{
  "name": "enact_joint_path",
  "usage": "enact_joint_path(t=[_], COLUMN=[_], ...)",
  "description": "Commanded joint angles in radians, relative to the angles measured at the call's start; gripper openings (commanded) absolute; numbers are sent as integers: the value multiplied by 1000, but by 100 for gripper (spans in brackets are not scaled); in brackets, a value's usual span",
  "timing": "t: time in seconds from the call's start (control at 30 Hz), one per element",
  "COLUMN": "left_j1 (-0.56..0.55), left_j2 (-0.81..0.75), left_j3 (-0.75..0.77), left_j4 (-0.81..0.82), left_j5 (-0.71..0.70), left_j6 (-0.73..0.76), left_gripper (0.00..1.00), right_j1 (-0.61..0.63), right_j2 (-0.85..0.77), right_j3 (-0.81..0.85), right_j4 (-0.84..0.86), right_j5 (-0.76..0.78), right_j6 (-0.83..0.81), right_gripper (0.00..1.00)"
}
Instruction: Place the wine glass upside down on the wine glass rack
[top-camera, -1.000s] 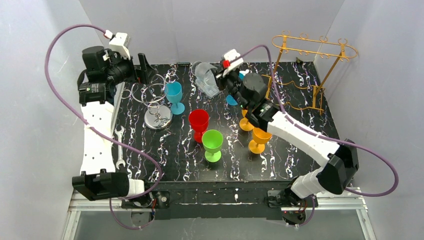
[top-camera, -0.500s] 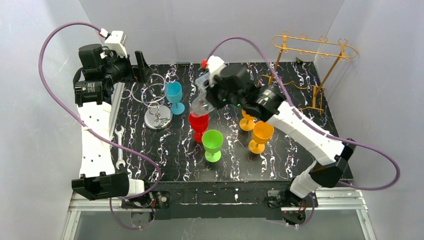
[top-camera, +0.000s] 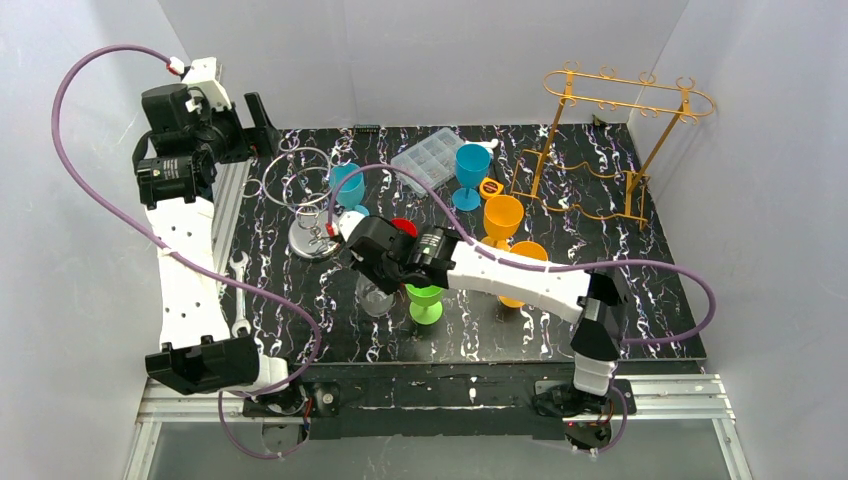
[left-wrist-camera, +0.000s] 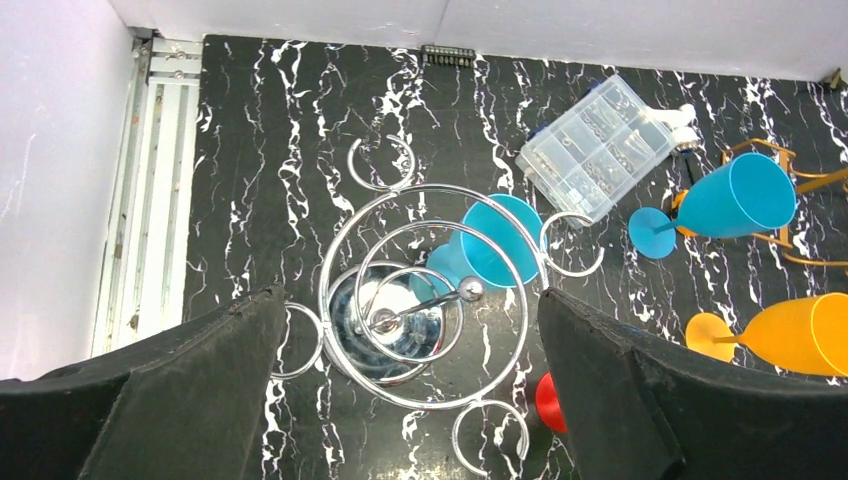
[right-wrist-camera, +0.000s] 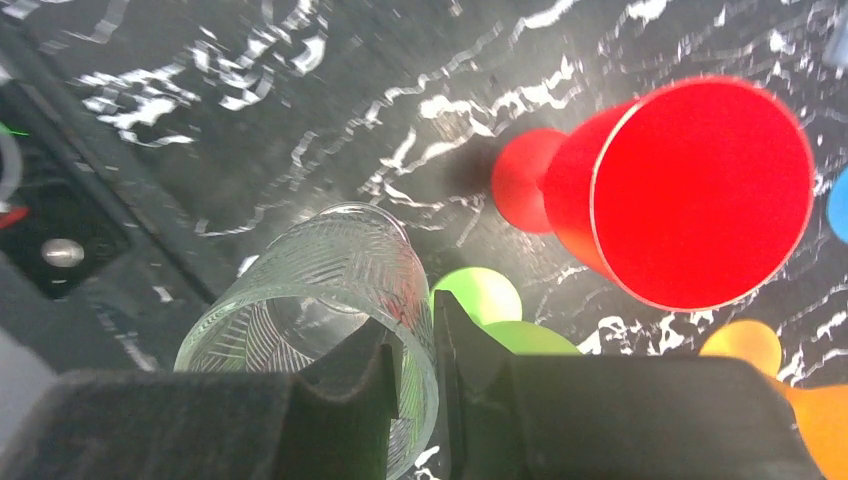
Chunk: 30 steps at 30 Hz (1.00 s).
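Within the last second the right arm (top-camera: 520, 280) has swung from the far middle toward the front, left of centre. Its jaws are pinched on the rim of a clear tumbler (right-wrist-camera: 320, 300), not a wine glass, so racking looks not yet begun. The green goblet (top-camera: 425, 283), red goblet (right-wrist-camera: 700, 190) and orange goblet (top-camera: 503, 215) stand mid-worktop. The chrome rack (left-wrist-camera: 385, 325) sits by the left edge. The left jaws gape wide, empty, over the far-left corner. The worktop (top-camera: 480, 335) is black marbled and the walls are grey.

Clear parts box (top-camera: 428, 160) at far-middle edge of table (top-camera: 480, 340); one wrench (top-camera: 240, 265) along its left edge; clear ribbed tumbler (top-camera: 368, 298) toward its near-left.
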Motion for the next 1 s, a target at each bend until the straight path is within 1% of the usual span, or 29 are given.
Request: enact_joint_path(t=[0.0,0.2,0.37,0.47,0.5,0.57,0.63,0.73,0.9,0.97], left_j1=[25,37,39,42,45,47,51,55,64,65], left_j2=[6,9,4,-3,-5,-5,-4,-5,-7,-10], left_j3=[35,36,24,16,14,13,13,14,18,16], left_j4=[-29,-49,-52,-52,-52,-55,-62,-64,-64,-64], left_j5=[17,43,58,64,68,72,80,89,99,103], left_j6=[-15,-6,-6,-2,1,5,9,12,14,17], left_gripper=[98,98,98,98,98,98,98,98,98,98], right_j1=[-11,-1,3,3,3,3,3,3,3,3], right_j2=[27,110,127,129,131,132,136,141,139,129], right_j3=[-63,-88,-140,-151,-152,-150,-143,-134,-87,-70], right_j4=[115,175,253,268,268,267,255,239,148,120], right_j5=[72,48,61,72,74,76,78,72,62,74], right_j6=[41,55,41,38,38,37,35,27,-18,-45], right_gripper=[1,1,1,1,5,18,24,25,19,26])
